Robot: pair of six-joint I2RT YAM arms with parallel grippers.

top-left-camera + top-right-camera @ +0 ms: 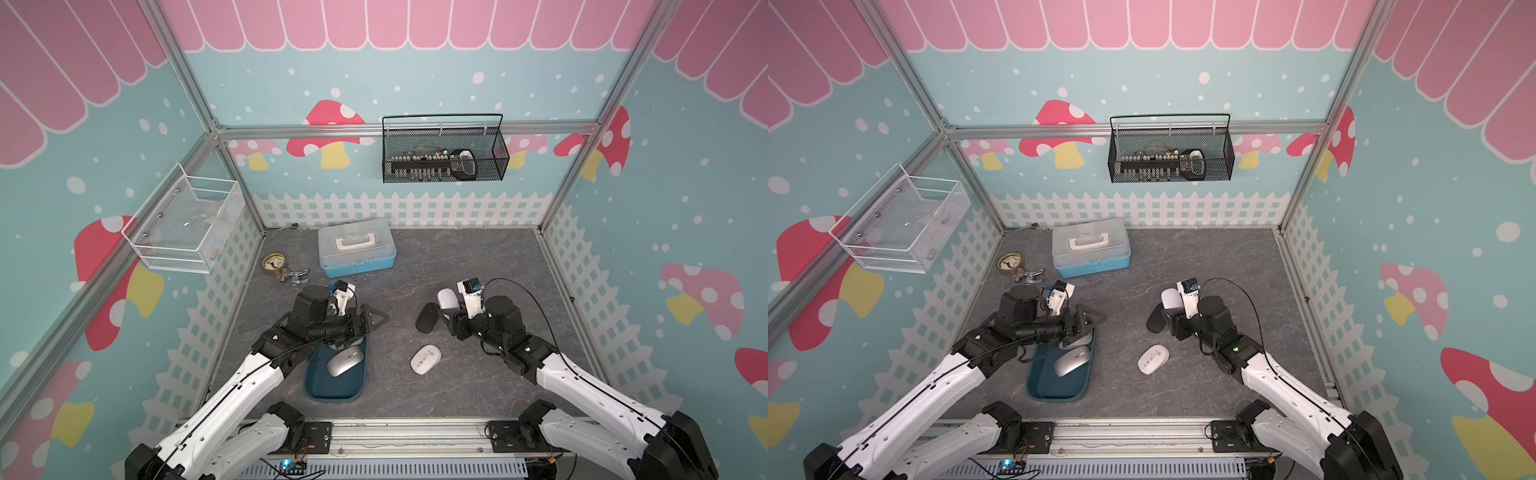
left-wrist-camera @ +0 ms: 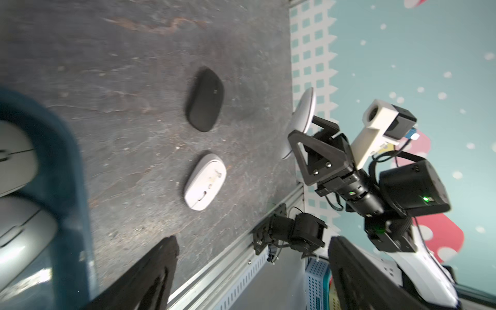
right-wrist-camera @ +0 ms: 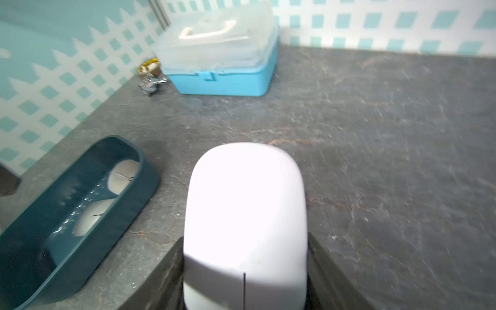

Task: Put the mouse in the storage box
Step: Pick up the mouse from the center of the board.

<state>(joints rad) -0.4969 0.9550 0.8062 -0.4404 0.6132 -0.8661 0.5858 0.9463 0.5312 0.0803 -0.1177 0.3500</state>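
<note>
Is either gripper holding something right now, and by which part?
The right gripper holds a white mouse by its two long sides, near one end. The left gripper is open and holds nothing.

The left claw (image 1: 370, 324), jaws spread, overhung the far end of the storage box (image 1: 332, 390); a silver mouse (image 1: 345, 360) filled its middle, leaving the near end bare. Open surface (image 1: 478, 257) ran between the box and the white mouse (image 1: 425, 359). The right claw (image 1: 449, 309), clamped on a pale mouse (image 1: 445, 297), hung just right of the black mouse (image 1: 427, 317). The far right lay open.
</note>
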